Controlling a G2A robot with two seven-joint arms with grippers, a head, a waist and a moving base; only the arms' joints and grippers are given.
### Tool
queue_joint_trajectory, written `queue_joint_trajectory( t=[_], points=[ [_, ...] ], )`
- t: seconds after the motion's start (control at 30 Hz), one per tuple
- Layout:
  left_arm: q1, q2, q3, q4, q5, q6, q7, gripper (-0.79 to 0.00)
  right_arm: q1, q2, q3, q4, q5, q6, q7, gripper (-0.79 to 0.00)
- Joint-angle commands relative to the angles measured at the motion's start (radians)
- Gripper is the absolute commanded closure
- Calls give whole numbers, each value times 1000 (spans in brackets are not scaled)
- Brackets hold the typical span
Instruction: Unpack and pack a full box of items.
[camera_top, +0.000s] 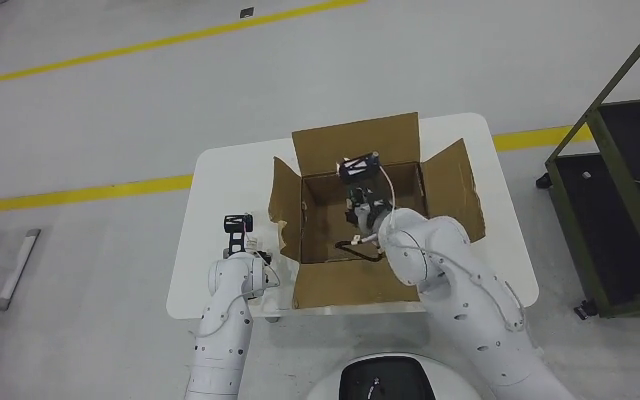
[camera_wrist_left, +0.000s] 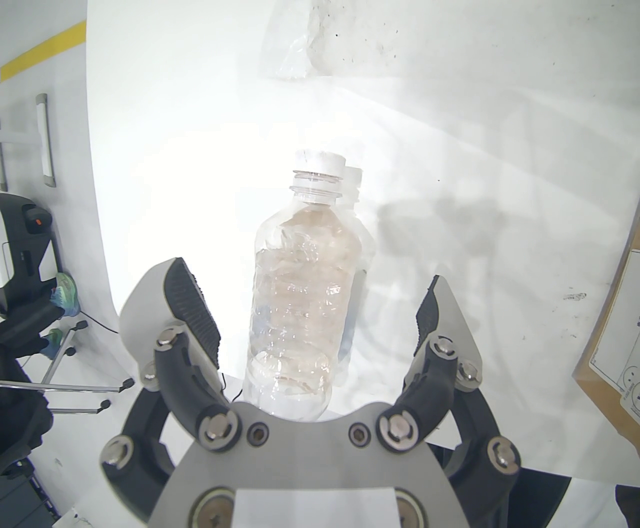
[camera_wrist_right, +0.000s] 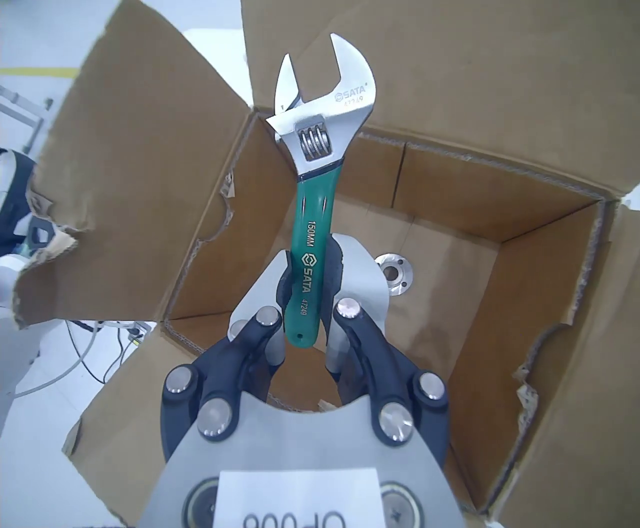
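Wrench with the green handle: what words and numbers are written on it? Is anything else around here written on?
"150MM": green handle of the steel adjustable wrench, held by the right gripper.
"SATA", "47249": that handle, and again on its steel head.
Cut off, only partly readable: the white label below the right gripper.
Too small to read: the white sticker on the brown cardboard box.

1. An industrial hall or robot lab is suggested by a bare grey floor (camera_top: 420, 60) marked with yellow lines (camera_top: 180, 38).
2. A dark metal trolley (camera_top: 600, 205) is parked near the white counter (camera_top: 215, 200).
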Motion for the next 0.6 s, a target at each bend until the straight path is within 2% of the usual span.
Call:
queue_joint_trajectory(
  t=[0.0,0.27,0.4,0.57],
  points=[
    [0,0,0,0,0,0,0,-785,-38,7,39,-61,33,-30,-9,0],
    [0,0,0,0,0,0,0,-785,-202,29,227,-252,284,-151,-100,0],
    [0,0,0,0,0,0,0,-785,-248,36,287,-252,426,-198,-145,0],
    [0,0,0,0,0,0,0,-785,-241,41,305,-189,545,-248,-162,0]
  ],
)
